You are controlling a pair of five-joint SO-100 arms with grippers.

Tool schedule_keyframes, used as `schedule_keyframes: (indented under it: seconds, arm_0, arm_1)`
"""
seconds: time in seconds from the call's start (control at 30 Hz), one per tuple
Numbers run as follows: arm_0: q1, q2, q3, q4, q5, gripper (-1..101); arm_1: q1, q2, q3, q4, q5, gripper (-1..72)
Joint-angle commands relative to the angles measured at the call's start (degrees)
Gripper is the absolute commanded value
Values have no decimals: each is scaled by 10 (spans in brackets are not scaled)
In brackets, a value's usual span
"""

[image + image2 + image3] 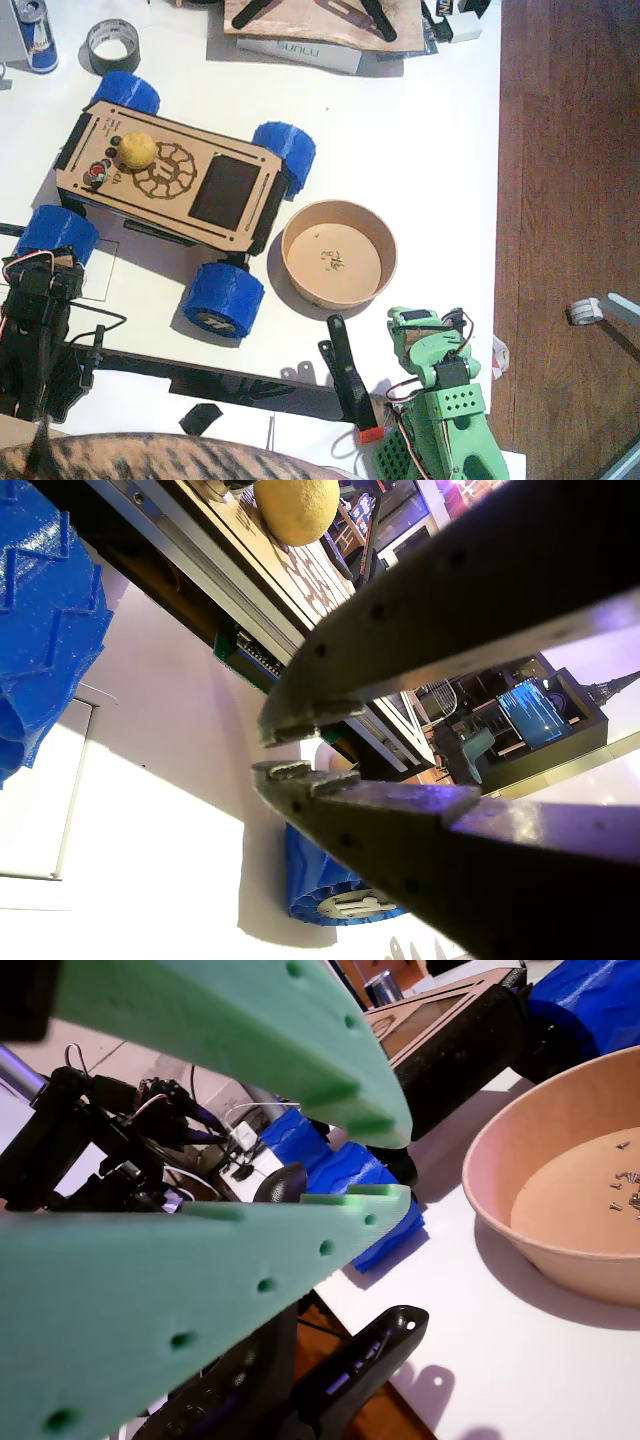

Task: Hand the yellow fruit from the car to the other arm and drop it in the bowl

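The yellow fruit [137, 148] [297, 507] sits on the tan top of the car [175, 190], near its far-left end, with nothing holding it. The bowl [340, 290] [500, 1175] stands just right of the car and holds no fruit. The black left arm [35, 330] rests at the table's front left. Its gripper [285, 750] is low beside a blue wheel [40, 610], jaws all but touching, nothing between them. At the front right is the other arm, light green [440, 400]. Its gripper [400, 1165] is close to the bowl's near rim, open and empty.
A grey tape roll [112, 45] and a can [38, 35] stand behind the car, with boards and a box [300, 50] at the back. A black bar [345, 375] lies between the arms. The table ends on the right at a wooden floor [570, 150].
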Motion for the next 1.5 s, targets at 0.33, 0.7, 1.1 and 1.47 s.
schedule_keyframes:
  seconds: [0.33, 0.7, 1.1, 1.47]
  arm_0:
    - [-4, 54, 38, 7, 0, 2]
    - [-1, 54, 31, 14, 0, 1]
    - [-2, -228, -334, 1, 0, 88]
    - [-2, -519, -657, 66, 0, 218]
  arm_1:
    - [9, 3, -23, 18, -25, 2]
    - [10, 3, -23, 18, -27, 2]
    - [11, 3, -23, 18, -28, 2]
    - [10, 3, -23, 18, -27, 2]
